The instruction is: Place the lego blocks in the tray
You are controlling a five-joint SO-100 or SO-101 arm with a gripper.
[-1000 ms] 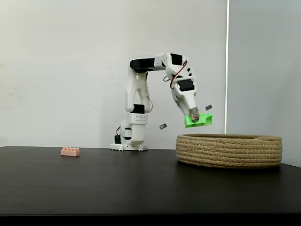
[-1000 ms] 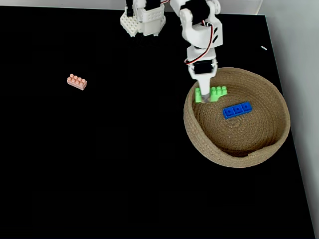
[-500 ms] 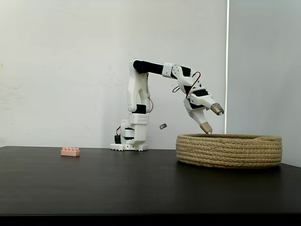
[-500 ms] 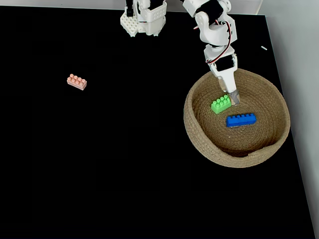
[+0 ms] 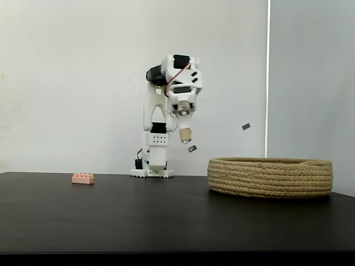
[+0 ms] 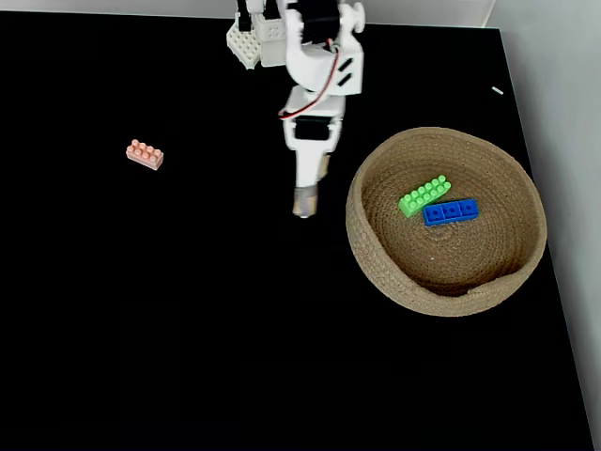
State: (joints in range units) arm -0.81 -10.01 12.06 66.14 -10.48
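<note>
A green lego block (image 6: 423, 195) and a blue lego block (image 6: 450, 211) lie side by side inside the tray (image 6: 376, 272), a round coiled rope basket. From the side, the tray's wall (image 5: 270, 177) hides them. A pink lego block (image 6: 145, 154) sits alone on the black table at the left, also seen in the side view (image 5: 82, 178). My gripper (image 6: 303, 197) hangs in the air just left of the tray's rim, pointing downward. In the side view the gripper (image 5: 184, 124) is high above the table, its jaws apart and nothing between them.
The arm's white base (image 6: 268, 42) stands at the table's back edge. The black table (image 6: 188, 310) stretches wide between the pink block and the tray. A white wall (image 5: 66, 83) runs behind the table.
The gripper let go of the green block, which now lies in the tray beside the blue one. The arm then swung left, out of the tray, and pulled back toward its base.
</note>
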